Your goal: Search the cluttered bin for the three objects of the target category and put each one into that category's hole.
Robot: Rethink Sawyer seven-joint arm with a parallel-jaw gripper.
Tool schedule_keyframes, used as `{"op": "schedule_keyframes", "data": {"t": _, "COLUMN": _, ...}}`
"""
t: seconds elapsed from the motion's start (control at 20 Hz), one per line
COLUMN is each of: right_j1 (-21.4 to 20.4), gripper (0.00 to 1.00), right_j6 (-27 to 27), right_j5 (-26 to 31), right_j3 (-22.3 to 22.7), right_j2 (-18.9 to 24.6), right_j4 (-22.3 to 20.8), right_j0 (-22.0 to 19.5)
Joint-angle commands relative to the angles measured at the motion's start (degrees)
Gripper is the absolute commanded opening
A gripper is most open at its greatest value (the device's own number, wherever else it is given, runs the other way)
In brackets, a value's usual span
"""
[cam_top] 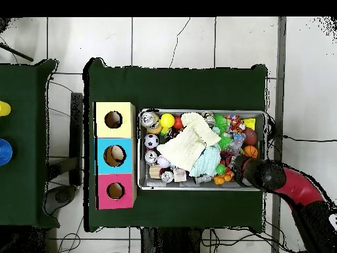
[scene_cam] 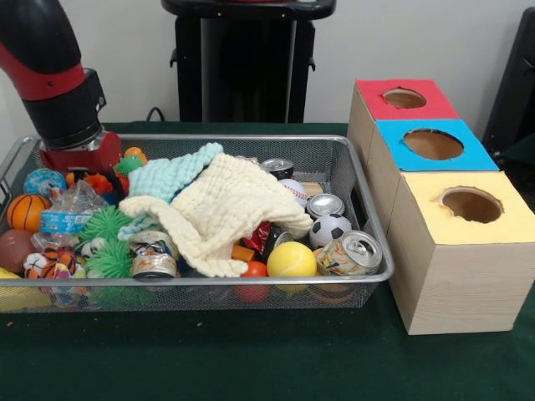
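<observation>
The wire mesh bin (scene_cam: 209,280) is full of clutter; it also shows in the overhead view (cam_top: 201,111). My gripper (scene_cam: 79,157) reaches down into the bin's back left corner in the front view, its tips hidden among toys. In the overhead view the gripper (cam_top: 245,172) is at the bin's lower right. A small white piece with coloured spots (scene_cam: 46,266) lies at the front left; I cannot tell whether it is fabric. No other spotted fabric shows. A cream waffle cloth (scene_cam: 226,209) and a mint-green cloth (scene_cam: 171,174) cover the middle.
Three boxes with round holes stand beside the bin: red (scene_cam: 405,98), blue (scene_cam: 432,144), yellow (scene_cam: 472,205). Cans (scene_cam: 355,251), a yellow ball (scene_cam: 291,261), a soccer ball (scene_cam: 330,230), a basketball (scene_cam: 25,211) and green spiky balls (scene_cam: 104,224) fill the bin.
</observation>
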Motion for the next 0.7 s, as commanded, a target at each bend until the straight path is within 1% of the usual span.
{"op": "schedule_keyframes", "data": {"t": 0.05, "right_j1": 2.5, "gripper": 1.0, "right_j6": -13.5, "right_j5": 5.6, "right_j3": -2.3, "right_j2": 5.1, "right_j4": -1.3, "right_j0": -1.2}}
{"op": "schedule_keyframes", "data": {"t": 0.35, "right_j1": -1.0, "gripper": 1.0, "right_j6": -12.8, "right_j5": 14.4, "right_j3": -5.0, "right_j2": 7.0, "right_j4": 2.6, "right_j0": 0.2}}
{"op": "schedule_keyframes", "data": {"t": 0.45, "right_j1": -2.5, "gripper": 1.0, "right_j6": -12.1, "right_j5": 16.4, "right_j3": -5.2, "right_j2": 7.5, "right_j4": 3.4, "right_j0": 0.6}}
{"op": "schedule_keyframes", "data": {"t": 0.7, "right_j1": -4.4, "gripper": 1.0, "right_j6": -10.5, "right_j5": 19.3, "right_j3": -5.8, "right_j2": 8.2, "right_j4": 4.4, "right_j0": 1.5}}
